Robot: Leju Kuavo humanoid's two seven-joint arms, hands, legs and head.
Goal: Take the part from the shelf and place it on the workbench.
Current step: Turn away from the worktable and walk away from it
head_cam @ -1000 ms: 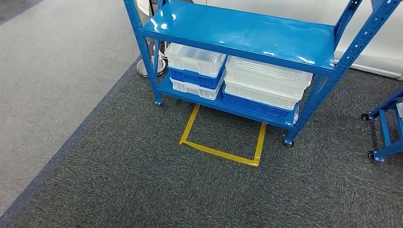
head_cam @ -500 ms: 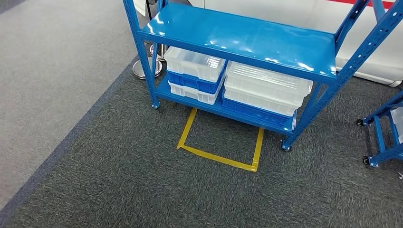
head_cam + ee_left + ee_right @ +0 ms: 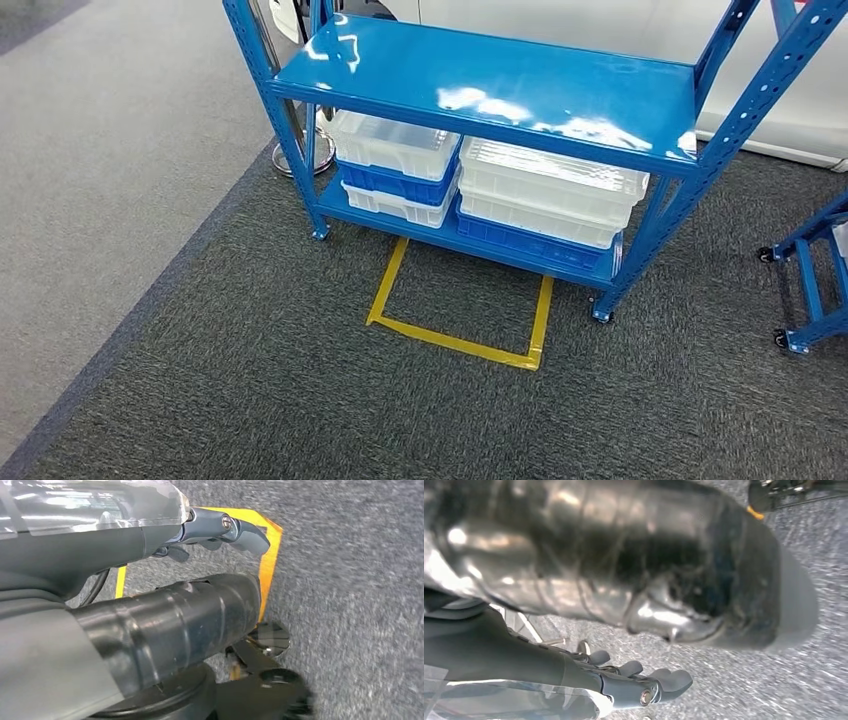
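Hanging over dark carpet point(image 3: 360, 600), left hand point(image 3: 220, 530) and right hand point(image 3: 639, 682) hold nothing, fingers point(image 3: 671, 679) loosely apart; blue shelf point(image 3: 480, 85) carries stacked bins point(image 3: 545, 190).

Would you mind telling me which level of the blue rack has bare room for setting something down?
The top shelf is bare from post to post. The lower shelf is crowded: stacked bins on the left and wider stacked bins on the right fill it.

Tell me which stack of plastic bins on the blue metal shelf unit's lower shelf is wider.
The right-hand stack of translucent white and blue plastic bins on the blue metal shelf unit is wider; the left-hand stack, nearer the round metal floor base, is clearly narrower.
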